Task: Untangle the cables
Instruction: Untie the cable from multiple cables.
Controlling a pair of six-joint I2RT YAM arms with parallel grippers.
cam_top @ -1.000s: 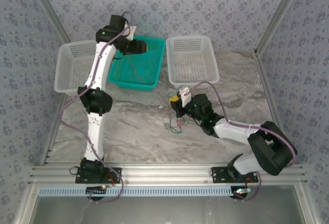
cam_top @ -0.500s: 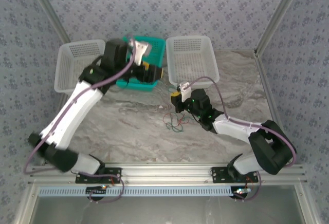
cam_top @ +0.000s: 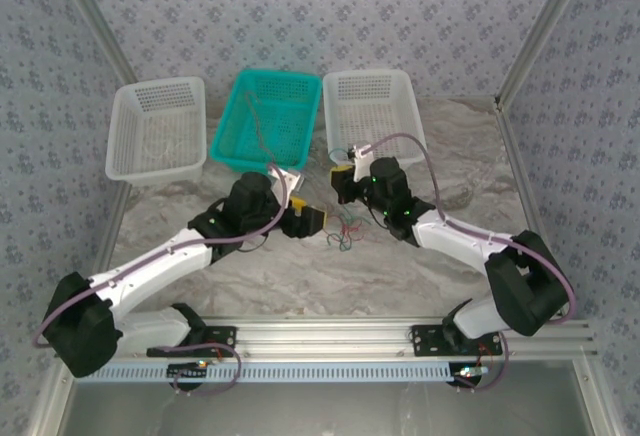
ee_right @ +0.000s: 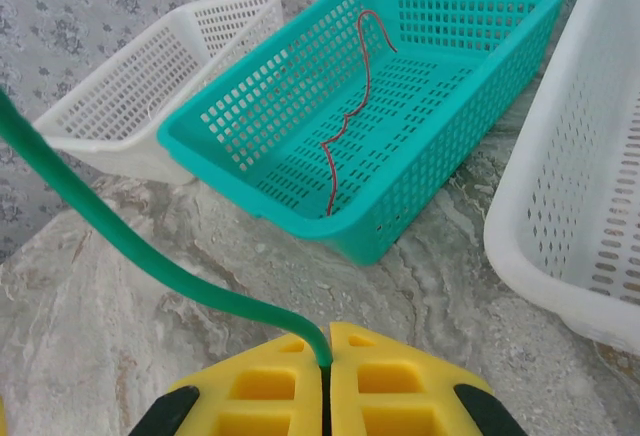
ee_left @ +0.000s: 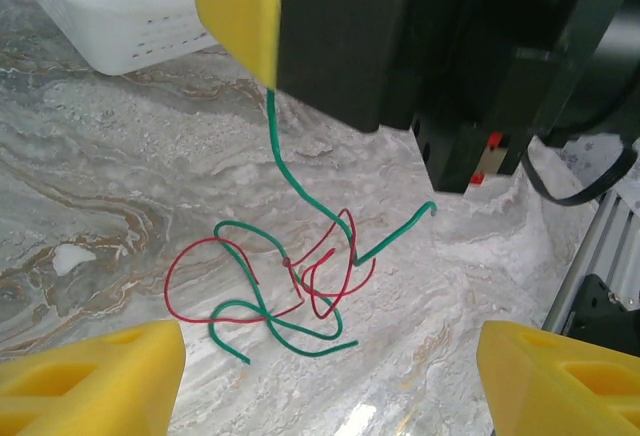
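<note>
Cables (ee_left: pixel 290 286) sit as a small clump about mid-tabletop (ee_left: pixel 120 186), apart from the teal basket (ee_right: pixel 420 186) toward the far edge. One red wire (ee_right: pixel 352 121) lies alone in that basket. Right gripper (ee_right: pixel 325 366) is pressed together on the green wire (ee_left: pixel 283 161), pinching its upper end, so that strand rises out of the clump while the loops below look to rest on the marble. Left gripper (ee_left: pixel 325 361) is spread wide, holds nothing, and sits high just beside the clump, which lies ahead between its fingers. Handling, my read: the wires are very light, thin and limp but a bit springy, so loops keep their curl and drag along when one strand gets pulled. Nothing fragile, but thin insulation can slip out of a pad pinch. Best hold looks like the outer red loop (ee_left: pixel 190 266), bulging clear of the green crossings. Take a single strand, not the knot in the middle, and pull away from the right gripper.
</note>
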